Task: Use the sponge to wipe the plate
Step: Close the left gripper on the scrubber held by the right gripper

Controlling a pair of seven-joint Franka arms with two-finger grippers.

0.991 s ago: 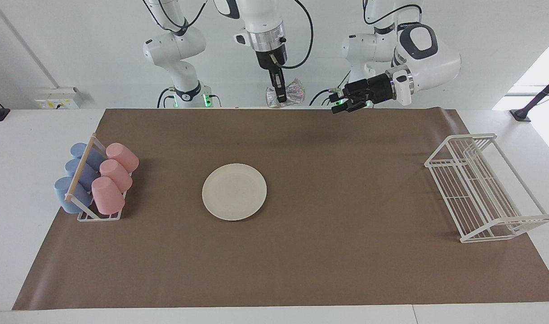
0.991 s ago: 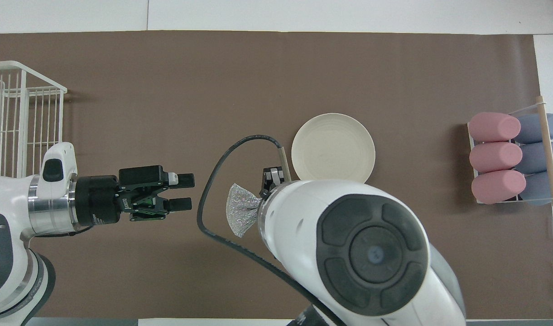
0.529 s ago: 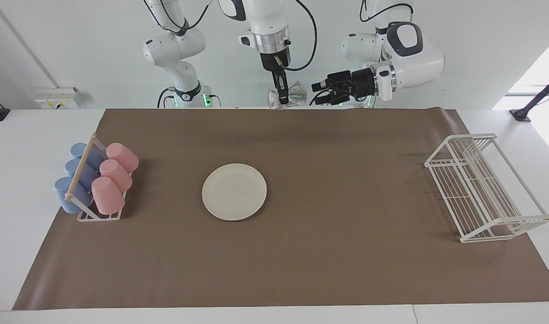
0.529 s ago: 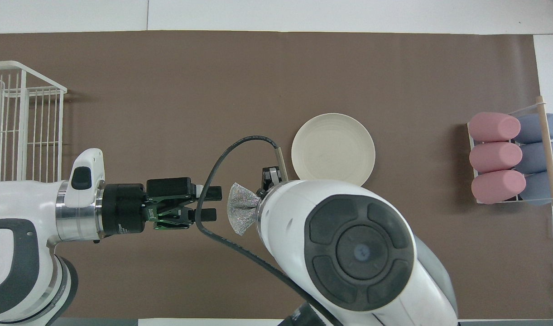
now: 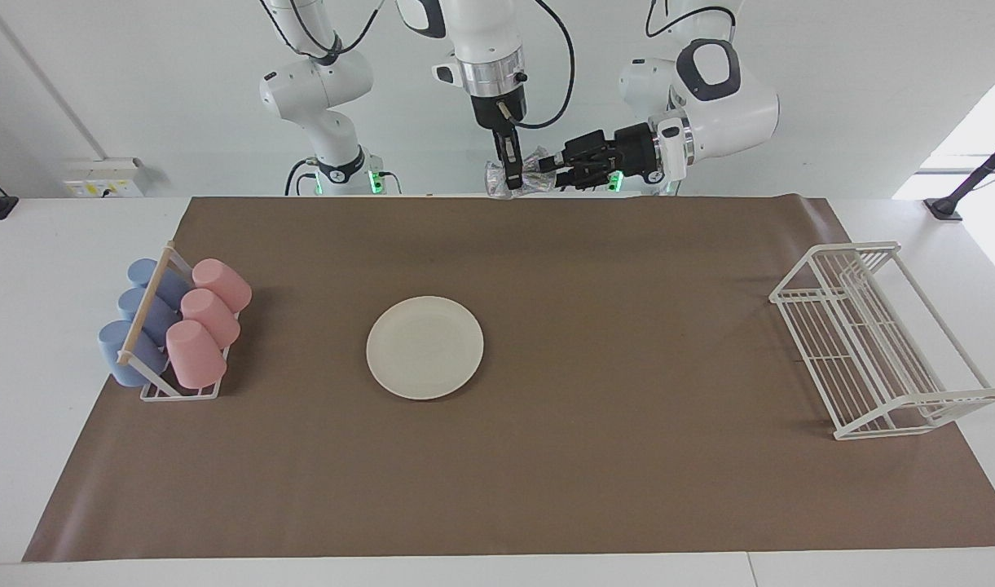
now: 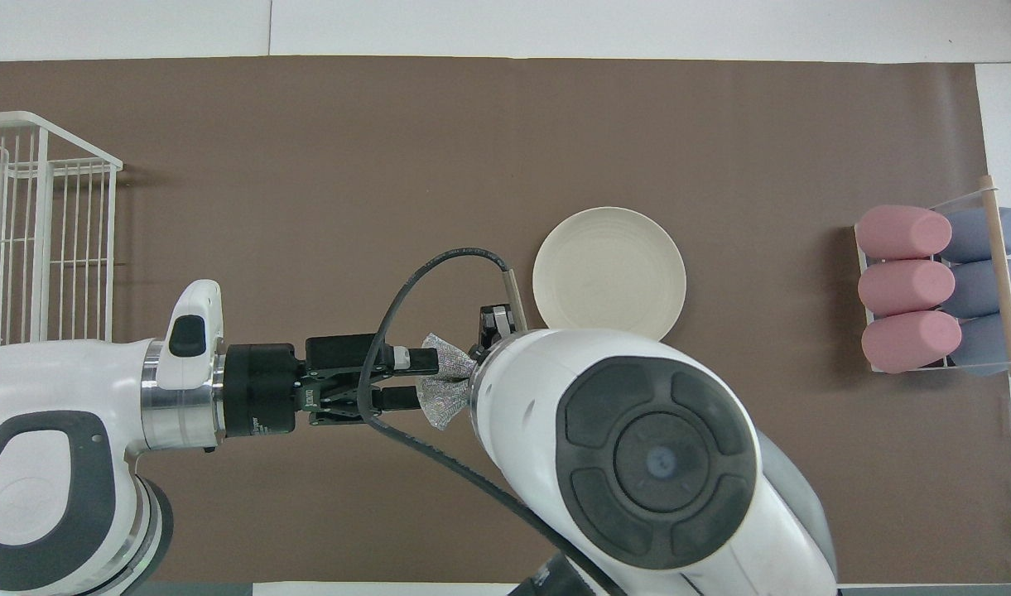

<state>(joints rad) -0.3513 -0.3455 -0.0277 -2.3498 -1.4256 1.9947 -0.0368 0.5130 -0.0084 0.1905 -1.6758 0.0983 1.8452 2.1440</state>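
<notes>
Hanging sponge (image 6: 443, 387): held up in the air, over the brown mat (image 5: 546, 456) between the plate and the robots.
Right gripper (image 5: 511, 181): pointed down, pinched shut on the sponge.
Left gripper (image 6: 426, 379): brought in sideways, fingers set either side of the sponge; grip cannot be told.
Plate (image 5: 424, 347): flat on the mat, bare.

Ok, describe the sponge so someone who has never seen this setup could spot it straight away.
Look up in the air between the two arms, over the robots' edge of the brown mat. There the right gripper hangs down, shut on the sponge, while the left gripper comes in sideways around it. It is the only silvery, glittery, crumpled thing; the plate lies flat and cream-white on the mat.
</notes>
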